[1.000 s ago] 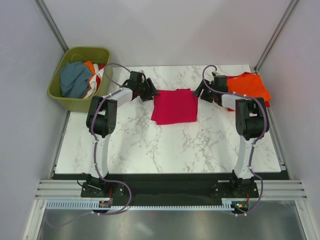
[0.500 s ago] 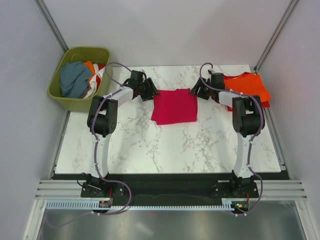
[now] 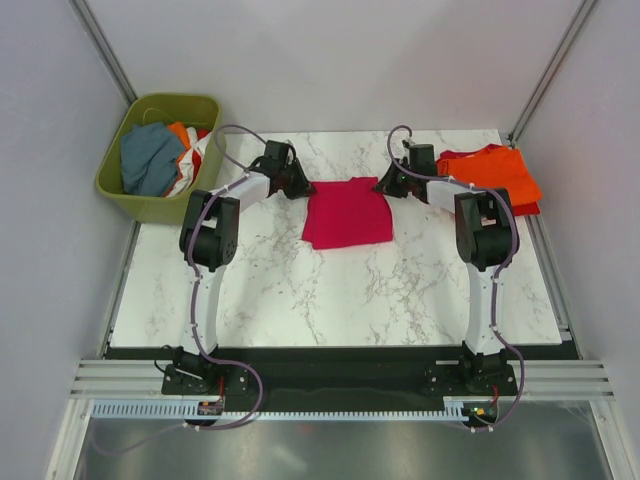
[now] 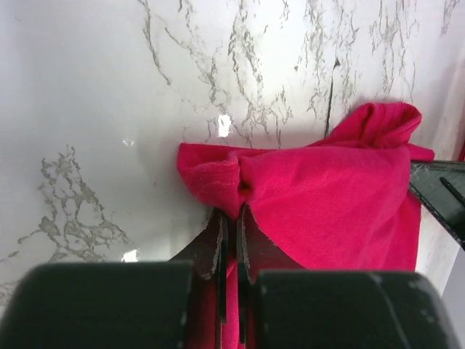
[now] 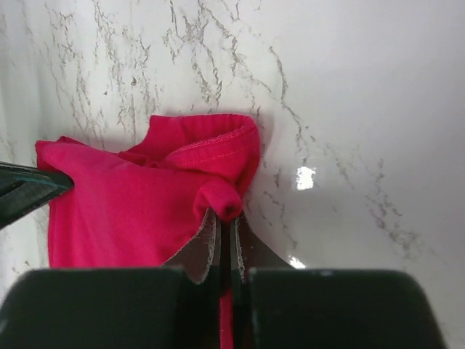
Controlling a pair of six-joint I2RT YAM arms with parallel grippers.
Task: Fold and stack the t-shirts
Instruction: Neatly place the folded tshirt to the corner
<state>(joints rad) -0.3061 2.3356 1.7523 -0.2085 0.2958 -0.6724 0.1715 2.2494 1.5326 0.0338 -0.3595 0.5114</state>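
Note:
A magenta-pink t-shirt (image 3: 348,213) lies folded in the middle of the marble table. My left gripper (image 3: 298,185) is shut on its far left corner, and the pinched cloth (image 4: 218,174) bunches up just past the fingertips. My right gripper (image 3: 385,186) is shut on its far right corner, where a roll of hem (image 5: 221,190) sticks out above the tips. In each wrist view the other gripper's fingers show at the frame edge. An orange t-shirt (image 3: 498,171) lies on a red one (image 3: 527,208) at the back right.
An olive-green basket (image 3: 137,201) with grey-blue and orange clothes stands on the table's back left corner. The table's right edge (image 3: 545,260) runs close to the orange pile. White walls enclose the back and sides.
The right gripper has moved inward, and both grippers have shut on the pink t-shirt's far corners. The shirt's far edge is now puckered between them.

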